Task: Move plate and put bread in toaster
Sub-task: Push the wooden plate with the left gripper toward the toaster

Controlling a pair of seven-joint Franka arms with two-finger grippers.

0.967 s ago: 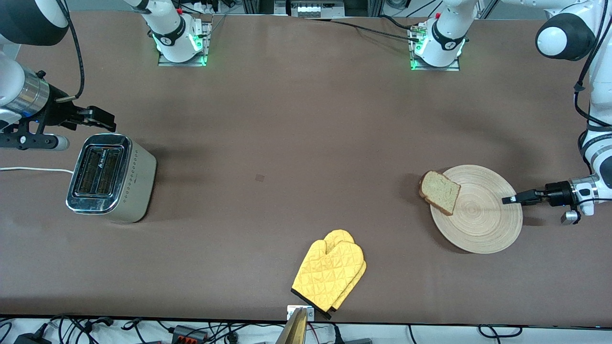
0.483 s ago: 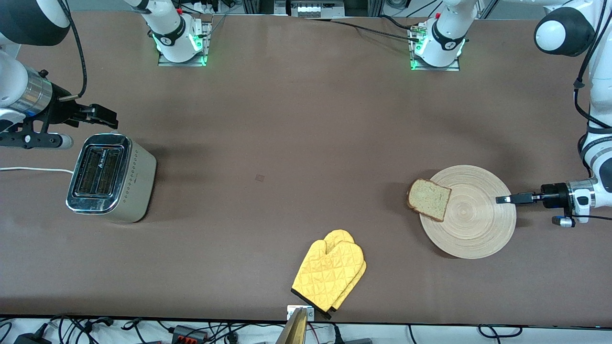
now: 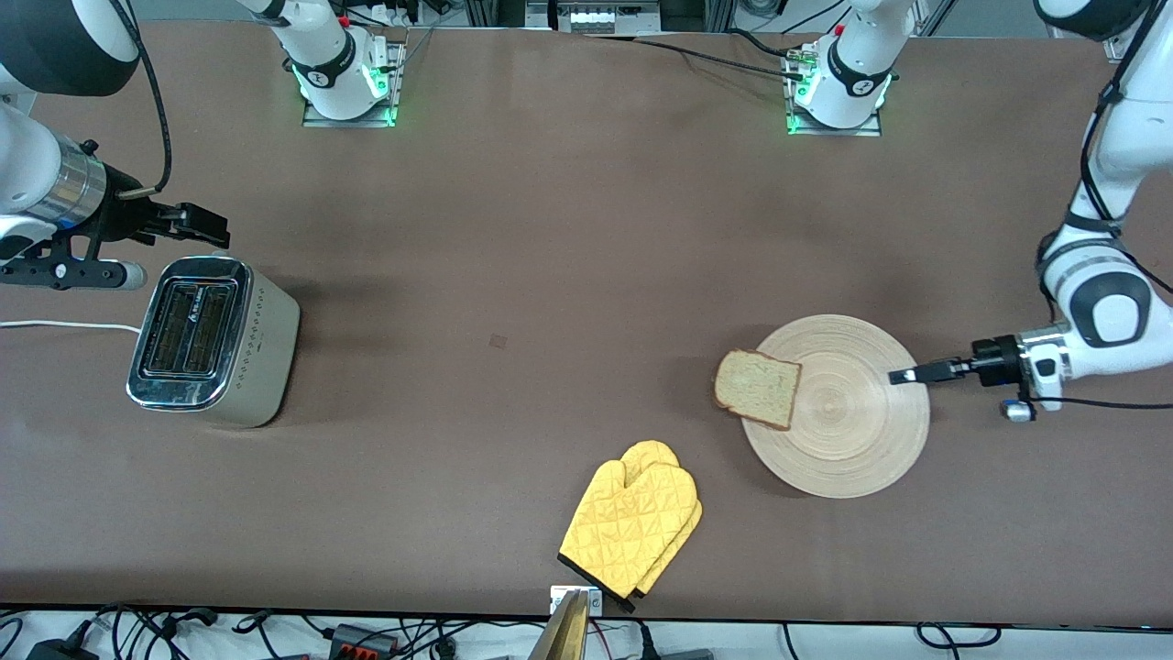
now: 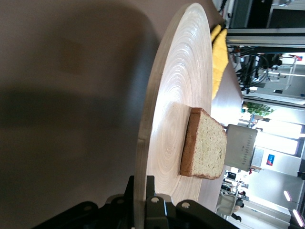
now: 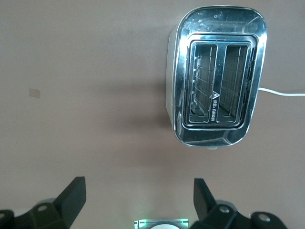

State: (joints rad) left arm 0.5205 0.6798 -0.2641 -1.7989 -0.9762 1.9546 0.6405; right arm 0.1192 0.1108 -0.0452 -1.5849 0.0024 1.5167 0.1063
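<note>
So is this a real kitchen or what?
Probably not a kitchen, more likely a robot lab. Two robot arms are bolted to a big brown table, loose cables run along its edge, and the toaster and yellow oven mitt look like practice props.

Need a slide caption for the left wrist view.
Left hand shut on the plate rim, bread overhanging its edge.

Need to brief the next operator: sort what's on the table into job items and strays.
Job items: plate, clamped at its rim by the left gripper; bread on it; toaster, right gripper open above.
Strays: yellow oven mitt.
</note>
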